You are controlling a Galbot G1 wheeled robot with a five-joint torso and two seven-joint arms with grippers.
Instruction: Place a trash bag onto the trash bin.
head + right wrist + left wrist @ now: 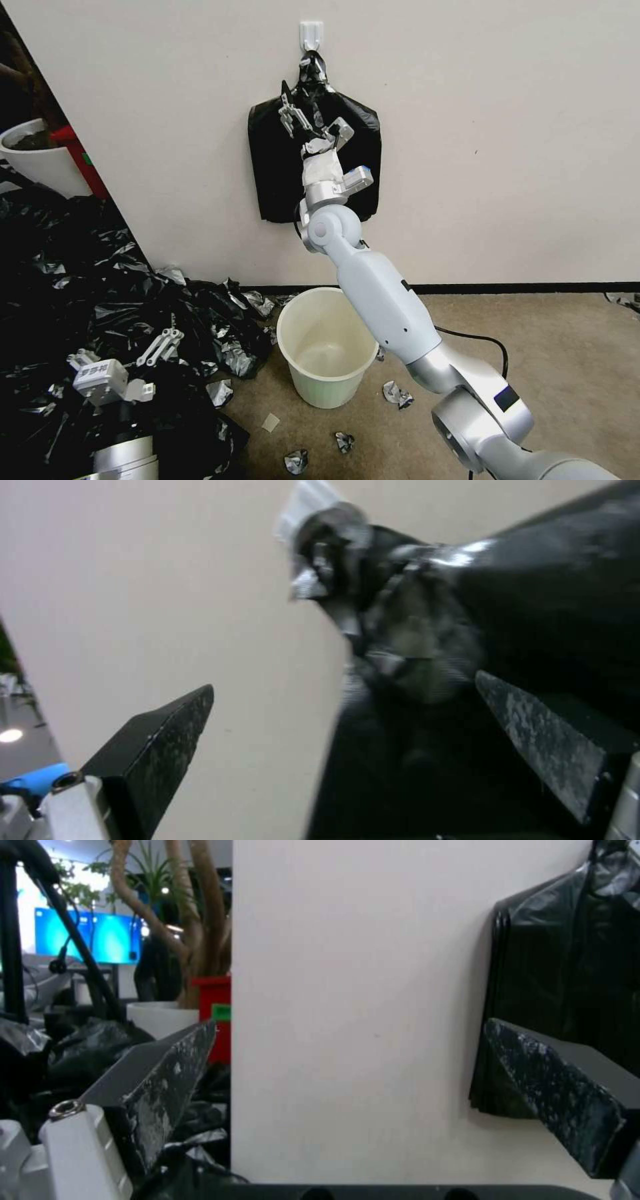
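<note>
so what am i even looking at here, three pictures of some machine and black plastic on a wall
It is a two-armed robot. The wide picture comes from a camera on its head; the other two come from cameras on its wrists. The right gripper is raised, open, in front of a flat bundle of black bags hanging from a white wall hook; it holds nothing. The left gripper is low, open, over a heap of black plastic on the floor. Between them stands the cream trash bin, with no bag on it.

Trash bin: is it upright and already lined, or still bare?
Upright and bare. The trash bin stands on the floor with its mouth up, cream inside showing to the bottom, no black plastic over its rim.
</note>
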